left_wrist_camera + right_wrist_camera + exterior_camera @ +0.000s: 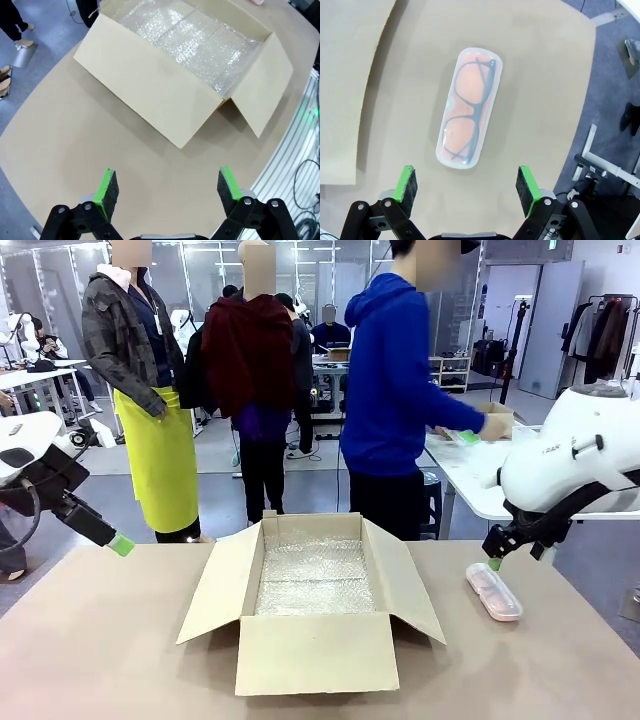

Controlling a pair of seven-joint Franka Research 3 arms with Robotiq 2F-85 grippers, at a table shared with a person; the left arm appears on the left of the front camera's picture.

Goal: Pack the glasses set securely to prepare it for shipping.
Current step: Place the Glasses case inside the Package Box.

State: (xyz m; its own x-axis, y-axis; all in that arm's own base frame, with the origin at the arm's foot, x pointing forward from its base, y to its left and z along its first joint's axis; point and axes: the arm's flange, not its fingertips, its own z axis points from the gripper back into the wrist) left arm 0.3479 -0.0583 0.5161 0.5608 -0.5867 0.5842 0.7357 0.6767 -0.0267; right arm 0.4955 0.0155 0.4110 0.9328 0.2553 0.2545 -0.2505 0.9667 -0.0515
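Observation:
A pink translucent case (pixel 493 592) of the glasses set lies flat on the table at the right; dark-framed glasses show through it in the right wrist view (pixel 470 114). My right gripper (pixel 493 563) hangs open just above the case's near end (pixel 468 185), touching nothing. A mint-green case (pixel 462 437) is in the hand of the person in the blue hoodie at a white table behind. My left gripper (pixel 120 544) is open over the table's far left edge (pixel 165 187), apart from the box.
An open brown cardboard box (pixel 315 653) lined with bubble wrap (pixel 192 37) stands mid-table, its flaps (pixel 218 585) spread left and right. The right flap (pixel 350 90) lies close to the pink case. Other people stand beyond the table's far edge.

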